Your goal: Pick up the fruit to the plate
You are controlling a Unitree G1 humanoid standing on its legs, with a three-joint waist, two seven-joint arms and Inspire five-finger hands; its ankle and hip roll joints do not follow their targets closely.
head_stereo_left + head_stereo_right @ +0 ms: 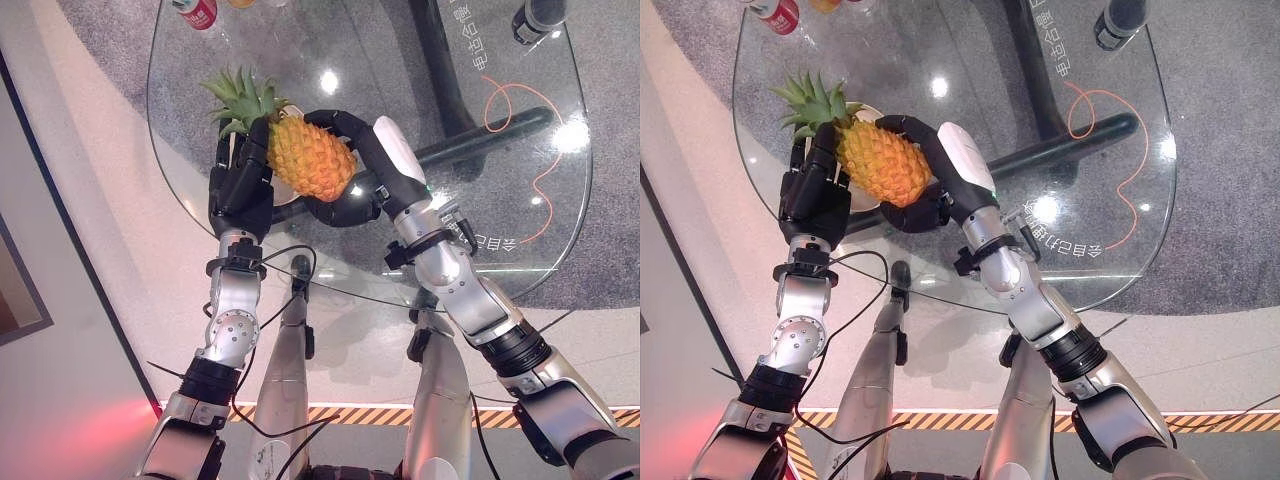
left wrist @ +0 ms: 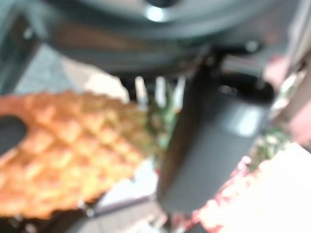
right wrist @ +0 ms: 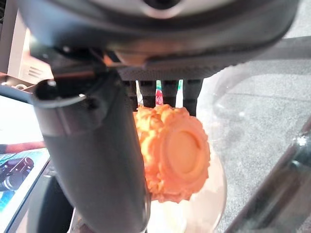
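A round glass table (image 1: pixel 520 200) is seen from above, with a grey carpeted floor (image 1: pixel 620 120) visible through and around it. A pineapple (image 1: pixel 312 155) is held between 2 robot hands over the near left part of the table. Its orange-yellow body lies roughly on its side, with the green leafy crown (image 1: pixel 243 98) pointing toward the table's far left edge. The left hand (image 1: pixel 240 185) is placed against the crown end of the fruit, with its fingers (image 1: pixel 256 140) reaching up alongside the fruit where the leaves begin and lying against it. The right hand (image 1: pixel 365 170) is wrapped around the blunt end of the pineapple, with its dark fingers curled over the top of the fruit and the black thumb lying along the near side; the back of the hand has a white cover. In the right wrist view, the round base of the pineapple (image 3: pixel 177 153) is seen just beside the thumb (image 3: pixel 97 160), with the fingers (image 3: pixel 165 94) hooked over the fruit beyond it. A pale plate (image 1: pixel 864 200) is partly seen under the pineapple, at the table's left edge; whether the fruit touches it cannot be told. A red can (image 1: pixel 198 12) stands at the far edge of the table, well apart from the hands.
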